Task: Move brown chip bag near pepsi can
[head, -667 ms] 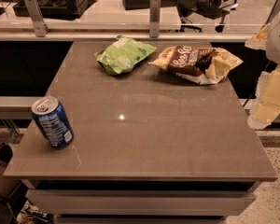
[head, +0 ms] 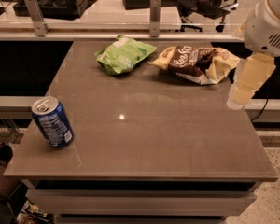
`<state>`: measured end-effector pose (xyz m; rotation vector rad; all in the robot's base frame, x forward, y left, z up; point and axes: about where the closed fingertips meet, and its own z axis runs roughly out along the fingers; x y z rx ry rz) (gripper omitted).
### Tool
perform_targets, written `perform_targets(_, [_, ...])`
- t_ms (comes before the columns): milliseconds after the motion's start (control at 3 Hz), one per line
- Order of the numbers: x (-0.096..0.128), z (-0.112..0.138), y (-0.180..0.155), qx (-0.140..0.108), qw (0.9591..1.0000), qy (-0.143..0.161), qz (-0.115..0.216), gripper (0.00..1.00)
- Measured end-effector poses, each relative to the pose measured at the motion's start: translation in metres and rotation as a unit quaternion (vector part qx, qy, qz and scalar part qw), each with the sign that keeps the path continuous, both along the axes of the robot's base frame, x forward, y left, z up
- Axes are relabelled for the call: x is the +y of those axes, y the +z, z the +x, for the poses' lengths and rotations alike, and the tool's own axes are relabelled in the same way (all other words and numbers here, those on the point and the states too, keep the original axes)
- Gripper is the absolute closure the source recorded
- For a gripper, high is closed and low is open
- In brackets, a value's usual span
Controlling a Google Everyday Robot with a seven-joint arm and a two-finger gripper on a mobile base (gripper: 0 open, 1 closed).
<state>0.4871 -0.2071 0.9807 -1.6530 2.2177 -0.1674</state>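
Observation:
The brown chip bag (head: 196,63) lies at the table's far right, dark brown in the middle with white script and pale yellow ends. The pepsi can (head: 52,122) stands upright at the near left, blue with a silver top. My gripper (head: 240,94) hangs from the white arm at the right edge of the table, pointing down, just right of and nearer than the brown bag. It touches nothing and holds nothing.
A light green chip bag (head: 123,54) lies at the far middle, left of the brown bag. The grey table (head: 144,129) ends close to the gripper on the right. A railing with metal posts (head: 155,15) runs behind the table.
My gripper has moved left, from beside the table toward the brown bag. The bags and the can have not moved.

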Motion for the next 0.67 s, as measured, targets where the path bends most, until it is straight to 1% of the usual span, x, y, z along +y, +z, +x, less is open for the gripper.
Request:
perform_targets(333, [0.004, 0.045, -0.017, -0.017, 0.9996, -0.018, 0.011, 0.0])
perform_targets(667, [0.013, 0.091, -0.035, -0.04, 0.9979, -0.033, 0.039, 0.0])
